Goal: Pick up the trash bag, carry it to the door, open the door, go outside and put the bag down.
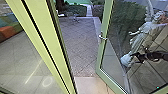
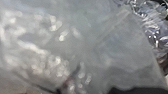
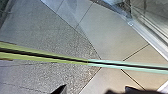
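Note:
In the head view my right gripper [image 1: 137, 57] reaches in from the right across the glass of the opened door [image 1: 99, 63], open and apart from the metal handle [image 1: 102, 37]. Its dark tips stand spread at the edge of the right wrist view, where the right gripper [image 3: 95, 90] has a green frame bar [image 3: 45, 57] before it. Pale, translucent plastic of the trash bag [image 2: 82, 47] lies close to the left wrist camera, wrinkled and shiny. How the left gripper stands on it is hidden. A pale crumpled shape shows in the door's glass.
A yellow-green frame post [image 1: 51, 42] slants down the left side. Between post and door lies a doorway onto grey paving [image 1: 77, 42], with hedges and a pale path [image 1: 89, 11] beyond. Orange and green seating [image 1: 8, 31] shows through glass at the left.

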Controlling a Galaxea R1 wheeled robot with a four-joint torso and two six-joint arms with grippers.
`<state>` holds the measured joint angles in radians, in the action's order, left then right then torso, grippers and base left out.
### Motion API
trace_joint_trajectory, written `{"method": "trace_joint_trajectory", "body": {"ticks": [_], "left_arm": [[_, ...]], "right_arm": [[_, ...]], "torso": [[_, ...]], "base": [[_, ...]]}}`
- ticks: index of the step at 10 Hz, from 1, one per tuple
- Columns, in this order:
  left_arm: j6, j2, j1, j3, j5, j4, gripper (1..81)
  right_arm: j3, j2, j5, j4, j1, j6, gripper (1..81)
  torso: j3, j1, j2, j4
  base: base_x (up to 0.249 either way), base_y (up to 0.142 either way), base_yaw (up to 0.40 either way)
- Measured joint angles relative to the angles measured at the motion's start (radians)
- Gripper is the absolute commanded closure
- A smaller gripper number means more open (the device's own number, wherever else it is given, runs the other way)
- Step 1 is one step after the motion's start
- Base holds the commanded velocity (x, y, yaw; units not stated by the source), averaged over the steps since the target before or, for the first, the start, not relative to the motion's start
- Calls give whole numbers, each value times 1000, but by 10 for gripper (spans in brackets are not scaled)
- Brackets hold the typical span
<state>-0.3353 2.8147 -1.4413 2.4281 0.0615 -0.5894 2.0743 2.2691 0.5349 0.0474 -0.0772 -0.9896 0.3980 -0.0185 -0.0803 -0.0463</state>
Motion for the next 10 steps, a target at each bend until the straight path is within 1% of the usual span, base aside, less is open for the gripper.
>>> {"method": "trace_joint_trajectory", "body": {"ticks": [2,3,4,5,7,8,10], "left_arm": [[0,-3,0,0,-1,0,811],[0,-2,0,0,0,0,811],[0,-2,0,0,0,0,811],[0,-2,0,0,0,0,811],[0,-2,-5,0,-1,0,811],[0,-2,-10,0,-1,0,811],[0,-2,-10,0,-2,0,811]], "right_arm": [[40,11,18,-5,0,91,10],[64,29,39,0,15,159,10],[86,47,57,15,44,220,10],[96,58,69,26,76,257,10],[98,47,69,26,88,290,10],[95,31,69,35,88,290,10],[54,-35,76,84,89,289,10]], "torso": [[0,0,0,0],[0,0,0,0],[0,0,0,0],[0,0,0,0],[0,0,0,0],[0,0,0,0],[0,0,0,0]], "base": [[0,0,0],[0,0,0],[0,0,0],[0,0,0],[0,0,0],[0,0,0],[0,0,0]]}}
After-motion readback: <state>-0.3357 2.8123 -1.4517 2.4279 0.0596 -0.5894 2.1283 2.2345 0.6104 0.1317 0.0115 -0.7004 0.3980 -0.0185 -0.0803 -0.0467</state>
